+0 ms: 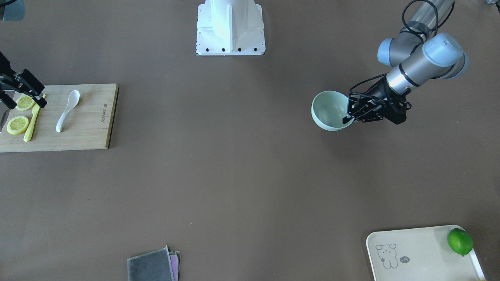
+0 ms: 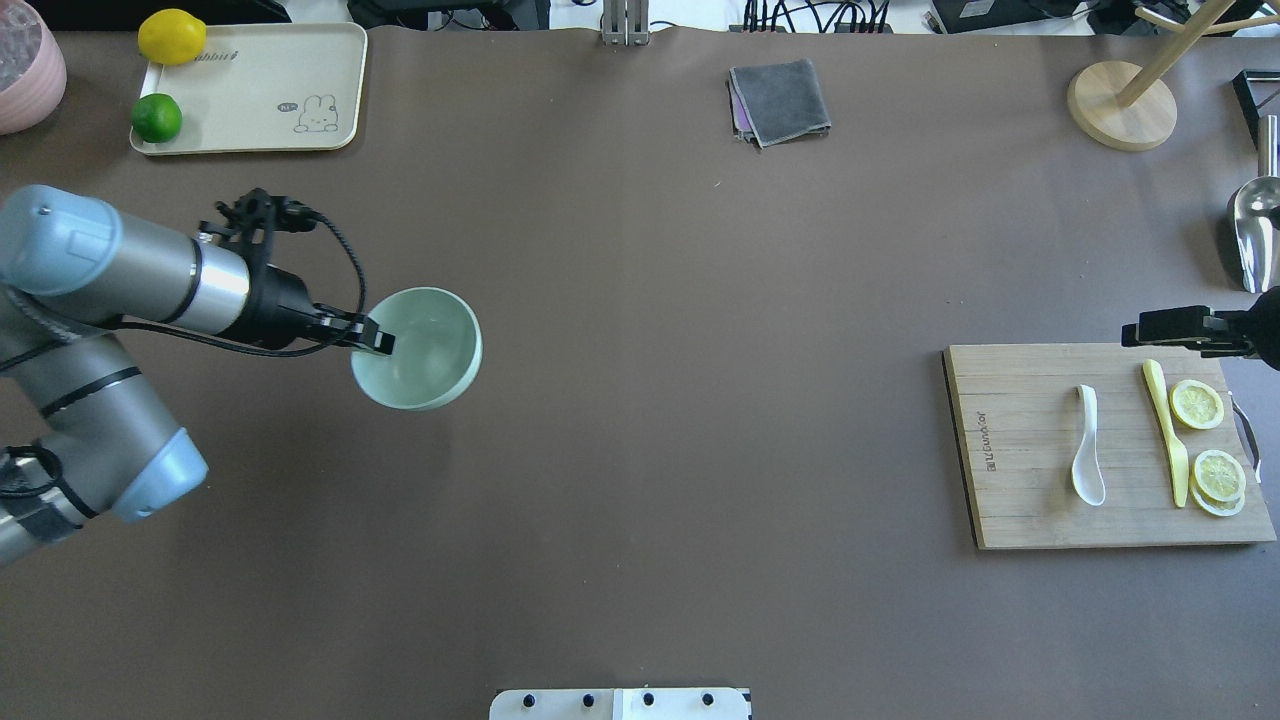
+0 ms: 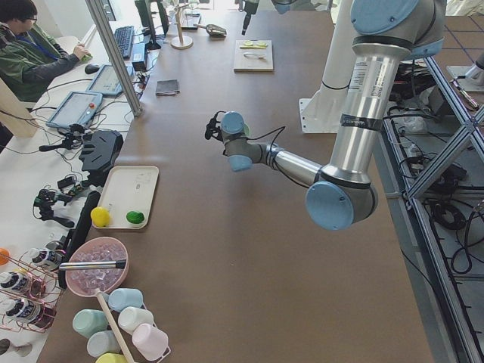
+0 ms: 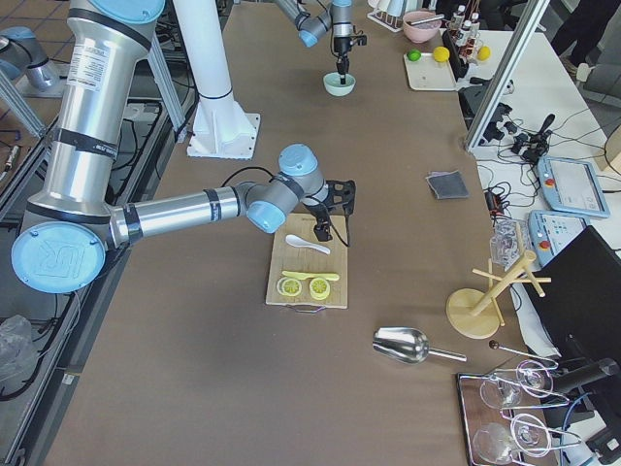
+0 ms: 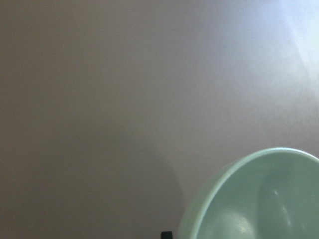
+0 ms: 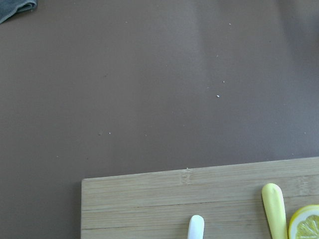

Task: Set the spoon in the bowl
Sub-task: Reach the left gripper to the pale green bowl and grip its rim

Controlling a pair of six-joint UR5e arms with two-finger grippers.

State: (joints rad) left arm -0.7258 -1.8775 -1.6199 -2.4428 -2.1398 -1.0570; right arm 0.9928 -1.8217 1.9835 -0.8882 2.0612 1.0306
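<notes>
The white spoon (image 1: pixel 66 111) lies on a wooden cutting board (image 1: pixel 90 128), scoop toward the robot; it also shows in the overhead view (image 2: pixel 1088 445) and its handle tip in the right wrist view (image 6: pixel 196 226). The mint-green bowl (image 1: pixel 330 111) hangs tilted above the table, far from the board. My left gripper (image 1: pixel 349 117) is shut on the bowl's rim (image 2: pixel 425 350); the bowl fills the lower right of the left wrist view (image 5: pixel 259 199). My right gripper (image 1: pixel 25 102) is open and empty, above the board's outer end, beside the spoon.
A yellow knife (image 2: pixel 1165 430) and lemon slices (image 2: pixel 1197 404) lie on the board next to the spoon. A cream tray (image 2: pixel 250 90) with a lime (image 2: pixel 157 117) and lemon (image 2: pixel 171 36), a grey cloth (image 2: pixel 780 100), a wooden stand (image 2: pixel 1120 100) and a metal scoop (image 2: pixel 1255 225) sit along the far edge.
</notes>
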